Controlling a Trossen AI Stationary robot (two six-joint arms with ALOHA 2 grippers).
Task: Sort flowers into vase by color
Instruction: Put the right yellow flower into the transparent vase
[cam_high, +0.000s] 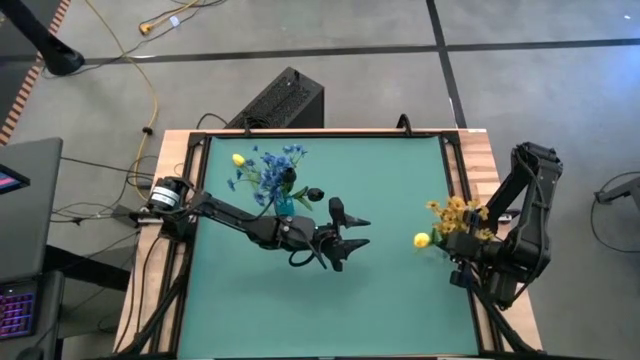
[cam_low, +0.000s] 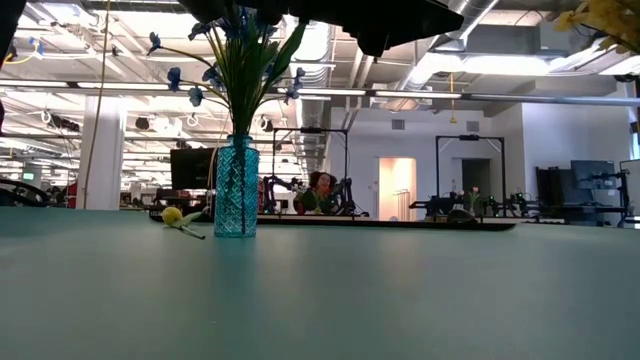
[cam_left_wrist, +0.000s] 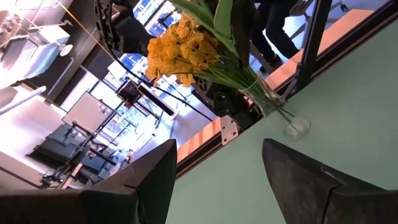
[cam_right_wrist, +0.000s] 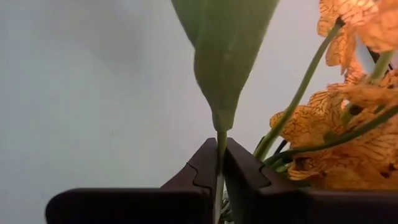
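Observation:
A blue glass vase (cam_high: 283, 205) (cam_low: 236, 187) holds blue flowers (cam_high: 270, 168) at the table's far left middle. A yellow bud (cam_high: 238, 160) (cam_low: 172, 215) lies on the table beside it, and a dark bud (cam_high: 316, 193) shows on its right. Yellow-orange flowers (cam_high: 456, 213) (cam_left_wrist: 177, 50) stand in a clear vase (cam_left_wrist: 268, 99) at the right edge. My right gripper (cam_right_wrist: 219, 171) is beside them, shut on a thin green stem. A yellow bud (cam_high: 421, 240) shows just left of it. My left gripper (cam_high: 345, 242) (cam_left_wrist: 217, 180) hovers open over the table's middle, holding nothing. My right gripper pinches a thin green stem (cam_right_wrist: 219, 146) between its two fingertips (cam_right_wrist: 205, 165), just below a green leaf (cam_right_wrist: 224, 56) that stands out past them. The stem runs along the fingers. Its lower part and the bloom are out of the wrist view.
The green mat (cam_high: 400, 300) is bare across the near half and between the two vases. A raised frame (cam_high: 455, 160) runs around the mat. My right arm (cam_high: 525, 220) stands past the right edge.

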